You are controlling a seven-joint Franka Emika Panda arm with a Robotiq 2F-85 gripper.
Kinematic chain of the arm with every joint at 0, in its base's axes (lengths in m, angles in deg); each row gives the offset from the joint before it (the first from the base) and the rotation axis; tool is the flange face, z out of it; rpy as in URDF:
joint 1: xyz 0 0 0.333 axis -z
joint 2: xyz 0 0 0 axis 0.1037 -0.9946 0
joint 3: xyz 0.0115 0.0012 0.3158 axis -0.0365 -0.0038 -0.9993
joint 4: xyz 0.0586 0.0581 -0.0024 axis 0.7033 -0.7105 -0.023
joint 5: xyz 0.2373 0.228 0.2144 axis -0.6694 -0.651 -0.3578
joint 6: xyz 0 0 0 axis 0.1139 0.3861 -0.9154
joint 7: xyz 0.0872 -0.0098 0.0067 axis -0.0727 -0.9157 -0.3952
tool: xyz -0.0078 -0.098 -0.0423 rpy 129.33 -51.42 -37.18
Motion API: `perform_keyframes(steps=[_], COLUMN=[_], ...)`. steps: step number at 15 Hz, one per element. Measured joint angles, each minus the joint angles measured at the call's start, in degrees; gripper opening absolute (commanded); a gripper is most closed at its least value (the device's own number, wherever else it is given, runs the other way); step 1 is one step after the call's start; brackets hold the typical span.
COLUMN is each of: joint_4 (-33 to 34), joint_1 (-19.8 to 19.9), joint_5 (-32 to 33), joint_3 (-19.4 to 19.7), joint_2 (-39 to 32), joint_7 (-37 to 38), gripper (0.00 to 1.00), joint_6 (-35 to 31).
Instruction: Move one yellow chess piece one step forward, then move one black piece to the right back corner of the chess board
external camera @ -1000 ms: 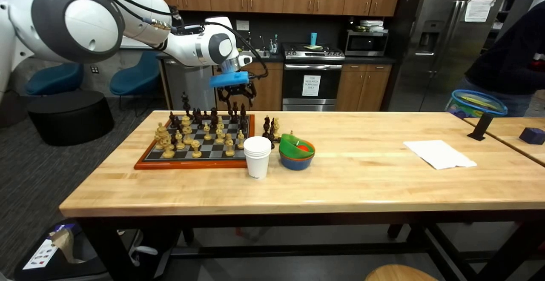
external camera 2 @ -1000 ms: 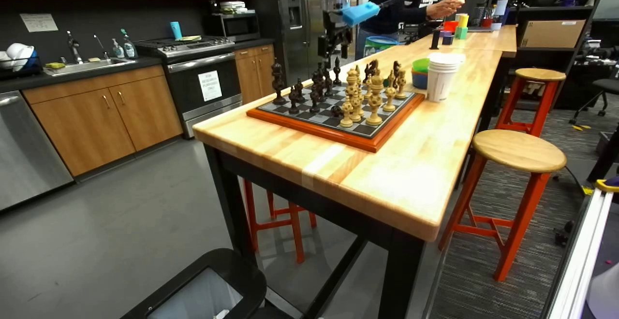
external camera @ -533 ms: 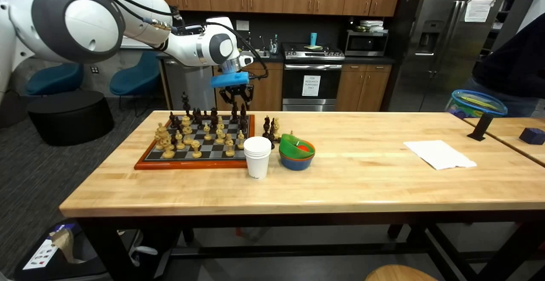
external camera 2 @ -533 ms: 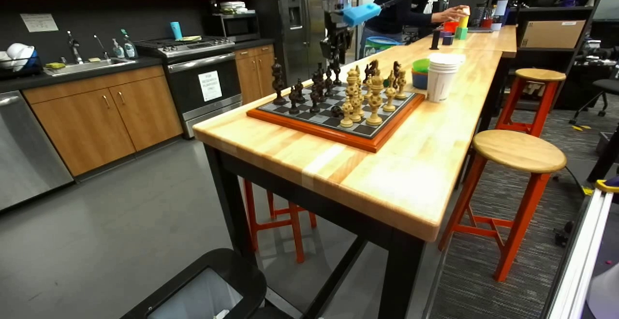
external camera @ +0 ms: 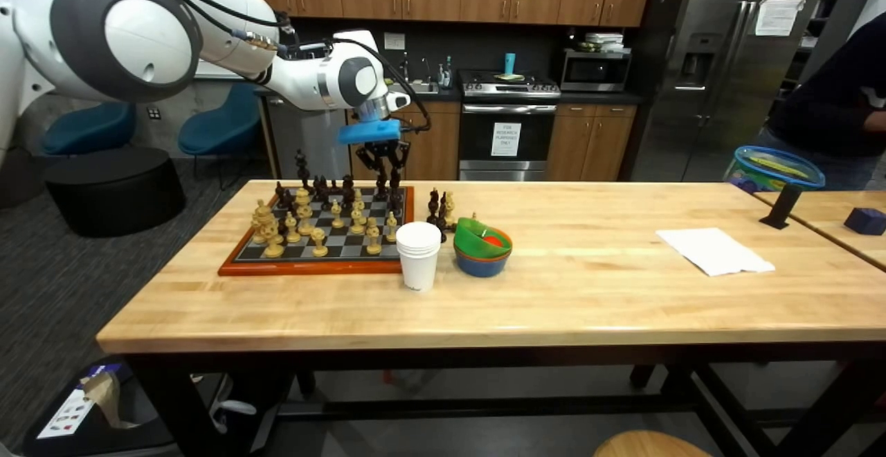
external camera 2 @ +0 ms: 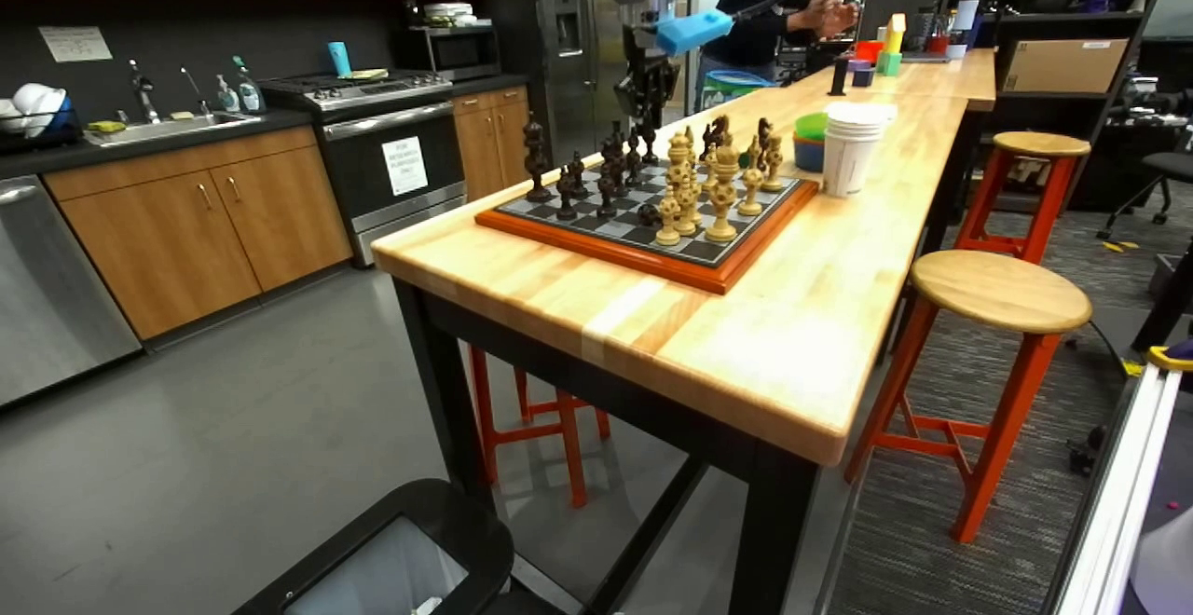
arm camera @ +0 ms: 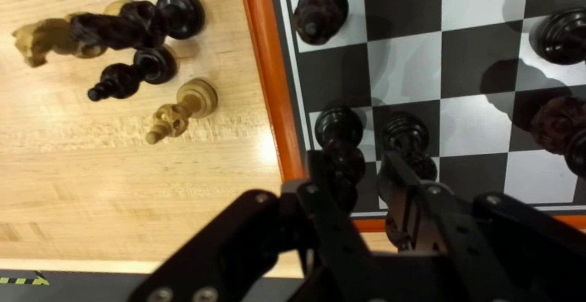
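The chess board, seen by its reddish rim (external camera: 311, 269), carries several yellow chess pieces (external camera: 272, 244) on the near side and several black pieces (external camera 2: 566, 196) opposite. My gripper (arm camera: 353, 158) is over one far corner of it, jaws partly apart. In the wrist view a black piece (arm camera: 341, 130) rises between the fingers, close by the left one. A second black piece (arm camera: 405, 132) is by the right finger (arm camera: 403, 171), which partly covers it. Contact with either piece cannot be made out. In both exterior views the dark gripper (external camera: 388, 172) merges with the black pieces beneath.
Beside the board stand several off-board pieces, among them a yellow one (arm camera: 199, 98) and a black one (arm camera: 155, 66). White paper cups (external camera: 419, 256) and nested bowls (external camera: 479, 265) are near the board's corner. A white sheet (external camera: 716, 251) lies farther along the table.
The fingers have drawn closer together around the black pieces, and the gripper has come down slightly. No piece on the board has visibly shifted. The person in the background has moved their hands.
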Motion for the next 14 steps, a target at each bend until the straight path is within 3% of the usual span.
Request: perform_keyframes(steps=[4, 7, 11, 12, 14], joint_4=[-1.9, -3.8, -6.6, -7.4, -9.2], joint_1=[0.0, 0.0, 0.0, 0.0, 0.0], joint_5=[0.0, 0.0, 0.0, 0.0, 0.0], joint_3=[0.3, 0.7, 1.3, 1.4, 1.3], joint_2=[0.7, 1.7, 3.8, 4.4, 6.3], joint_7=[1.3, 1.8, 2.2, 2.2, 2.2], gripper=[0.63, 0.55, 0.54, 0.78, 0.81], joint_6=[-1.3, -2.3, -3.3, -3.4, -3.3])
